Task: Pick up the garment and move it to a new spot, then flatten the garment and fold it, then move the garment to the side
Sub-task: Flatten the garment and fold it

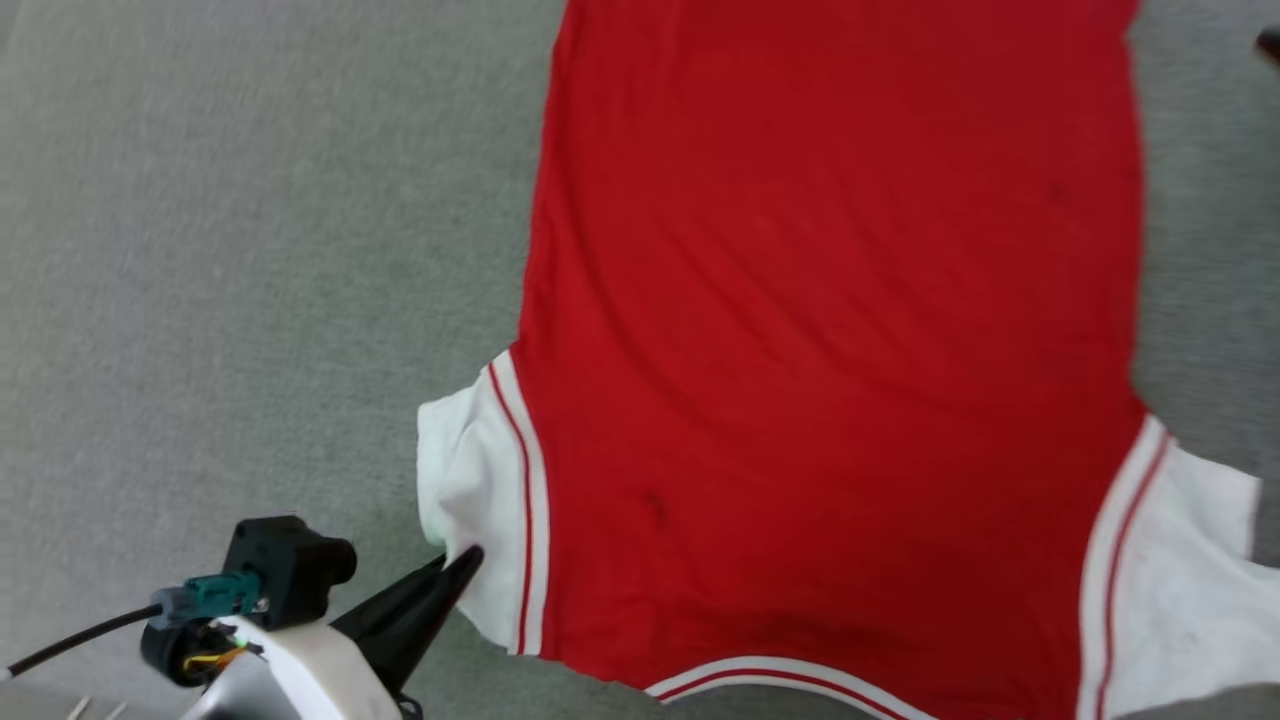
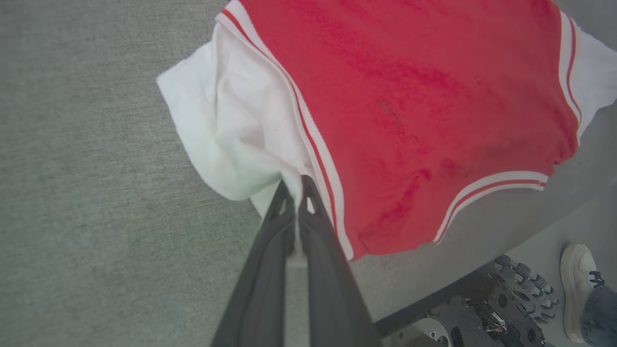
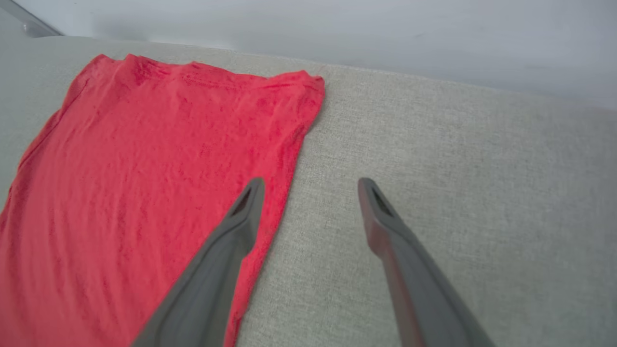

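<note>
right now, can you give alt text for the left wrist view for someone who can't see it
The left gripper, its dark fingers shut, pinches the white sleeve of the red garment, which lies spread on a grey cloth surface. At the lower right are dark machinery and a person's white shoe.

The garment (image 1: 830, 350) is looking like thin matt red cloth, faintly rippled, with ribbed-looking striped trim. The grey surface (image 1: 250, 250) under it is reading as coarse woven fabric, matt too. Fingers (image 3: 217, 279) of the right gripper (image 3: 312, 185) are looking like smooth, dull dark plastic.
</note>
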### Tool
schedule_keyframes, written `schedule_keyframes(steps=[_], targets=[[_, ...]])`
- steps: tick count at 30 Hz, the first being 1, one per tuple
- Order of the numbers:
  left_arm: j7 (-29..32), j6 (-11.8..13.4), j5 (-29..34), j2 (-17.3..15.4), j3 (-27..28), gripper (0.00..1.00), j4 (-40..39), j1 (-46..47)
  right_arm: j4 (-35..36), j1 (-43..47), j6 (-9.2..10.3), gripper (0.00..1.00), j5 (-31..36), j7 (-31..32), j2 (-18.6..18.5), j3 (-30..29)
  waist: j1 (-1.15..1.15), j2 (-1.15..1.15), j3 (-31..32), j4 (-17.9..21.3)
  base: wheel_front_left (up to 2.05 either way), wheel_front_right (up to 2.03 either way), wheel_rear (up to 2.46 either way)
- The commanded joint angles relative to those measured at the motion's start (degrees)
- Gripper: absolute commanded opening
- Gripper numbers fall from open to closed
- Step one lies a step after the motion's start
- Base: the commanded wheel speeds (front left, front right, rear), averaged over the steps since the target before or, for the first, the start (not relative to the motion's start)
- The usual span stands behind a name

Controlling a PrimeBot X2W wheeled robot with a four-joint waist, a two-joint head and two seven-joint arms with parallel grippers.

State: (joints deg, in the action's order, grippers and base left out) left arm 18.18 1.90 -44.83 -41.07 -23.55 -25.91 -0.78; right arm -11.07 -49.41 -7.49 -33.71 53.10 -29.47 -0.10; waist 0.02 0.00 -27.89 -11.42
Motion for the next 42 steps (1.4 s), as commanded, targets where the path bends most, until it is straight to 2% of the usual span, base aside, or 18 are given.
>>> schedule_keyframes(steps=[1,7,13,20,27,28,29,35,42], targets=[[-0.45,-0.41,0.60,0.70,-0.44,0.00,-0.45,1.45,-1.20,-3.48,0.00,1.00,1.33,0.64,0.30,-0.15,-0.02,0.00,-4.98,-4.90,0.00,0.00,0.00],[-1.57,-1.93,1.95,3.35,-2.68,0.00,-0.50,4.68,-8.13,-14.30,0.00,1.00,7.36,2.80,1.44,-0.52,-0.02,0.00,-8.58,-8.60,0.00,0.00,0.00],[-2.37,-2.84,2.82,5.19,-4.05,0.00,0.10,6.77,-14.61,-19.63,0.00,1.00,11.31,4.92,1.19,-0.97,-0.02,0.00,-10.62,-11.27,0.00,0.00,0.00],[-3.41,-3.30,3.04,6.54,-4.87,0.00,1.14,7.66,-18.35,-20.67,0.00,1.00,13.89,6.09,0.32,-1.03,-0.02,0.00,-11.70,-13.05,0.00,0.00,0.00],[-4.13,-3.83,3.21,6.98,-4.95,0.00,2.54,8.61,-21.35,-15.98,0.01,0.98,13.88,10.10,0.39,0.51,-0.02,0.00,-12.27,-13.90,0.00,0.00,0.00],[-4.21,-3.81,3.24,7.00,-4.99,0.00,2.69,8.75,-21.95,-15.36,0.01,0.36,13.85,11.04,0.42,0.19,-0.02,0.00,-12.22,-13.91,0.00,0.00,0.00],[-4.24,-3.82,3.22,7.04,-4.98,0.00,2.80,8.94,-21.99,-14.86,0.02,0.00,13.70,11.74,0.54,0.25,-0.02,0.00,-12.18,-13.88,0.00,0.00,0.00],[-4.79,-4.08,2.91,7.12,-4.91,0.00,3.86,9.13,-20.19,-13.05,0.01,0.00,12.92,12.02,0.37,-0.19,-0.02,0.00,-10.84,-12.71,0.00,0.00,0.00],[-5.38,-3.47,3.12,6.20,-3.87,0.00,5.62,8.90,-18.71,-8.23,0.02,0.00,10.67,11.00,-0.20,0.39,-0.02,0.00,-6.33,-8.87,0.00,0.00,0.00]])
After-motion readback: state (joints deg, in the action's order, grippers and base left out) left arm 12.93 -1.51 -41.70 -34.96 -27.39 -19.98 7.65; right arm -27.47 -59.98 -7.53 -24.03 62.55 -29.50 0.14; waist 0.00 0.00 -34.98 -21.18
